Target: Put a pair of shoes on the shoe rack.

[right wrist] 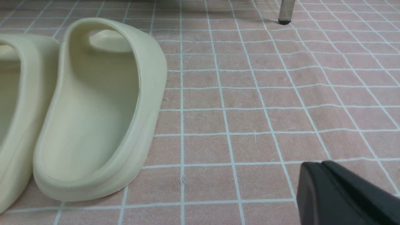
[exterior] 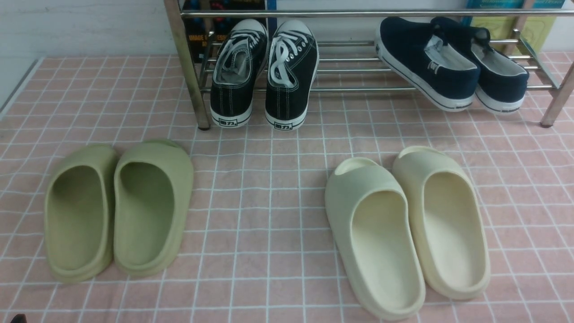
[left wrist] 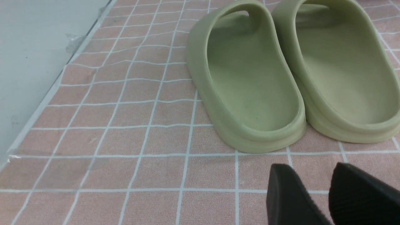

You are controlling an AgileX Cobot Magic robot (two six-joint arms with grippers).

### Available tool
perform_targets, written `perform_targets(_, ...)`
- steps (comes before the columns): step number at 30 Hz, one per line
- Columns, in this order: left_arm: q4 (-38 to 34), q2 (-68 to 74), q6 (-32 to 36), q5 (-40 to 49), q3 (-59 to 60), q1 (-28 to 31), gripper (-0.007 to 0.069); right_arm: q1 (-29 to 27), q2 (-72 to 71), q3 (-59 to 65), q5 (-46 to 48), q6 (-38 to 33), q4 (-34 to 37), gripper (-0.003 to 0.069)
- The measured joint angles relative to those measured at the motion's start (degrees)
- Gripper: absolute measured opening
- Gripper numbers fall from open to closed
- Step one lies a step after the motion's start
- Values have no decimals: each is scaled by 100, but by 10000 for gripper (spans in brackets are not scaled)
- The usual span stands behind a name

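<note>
Right now you have the pair of shoes (exterior: 453, 63) already sitting on the shoe rack (exterior: 358, 67), at its right end, both navy slip-ons lying across the lower bars with heels toward the camera and angled slightly to the right. The two touch along their sides. At the rack's left end the black lace-up sneakers (exterior: 264, 74) also rest on those bars, heels hanging out over the front rail.

On the pink checked cloth (exterior: 269, 202) in front, the green slides (exterior: 119, 208) lie side by side on the left and the cream slides (exterior: 408, 229) on the right, well apart from each other and from the rack.

Your left gripper (left wrist: 328, 193) sits low over the cloth just behind the green slides' heels; its two black fingers are parted with a gap between them and nothing in it. Your right gripper (right wrist: 343, 193) shows at the corner of its wrist view, beside the cream slides, touching nothing; the fingers look pressed together, but the crop is tight, so I can't tell for sure. One rack foot (right wrist: 285, 12) stands on the cloth beyond it.
</note>
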Motion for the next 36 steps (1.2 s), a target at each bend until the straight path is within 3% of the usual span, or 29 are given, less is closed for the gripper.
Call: perform_targets(36, 0, 0, 0, 0, 0, 0, 238, 0, -1, 0, 0, 0, 0, 48)
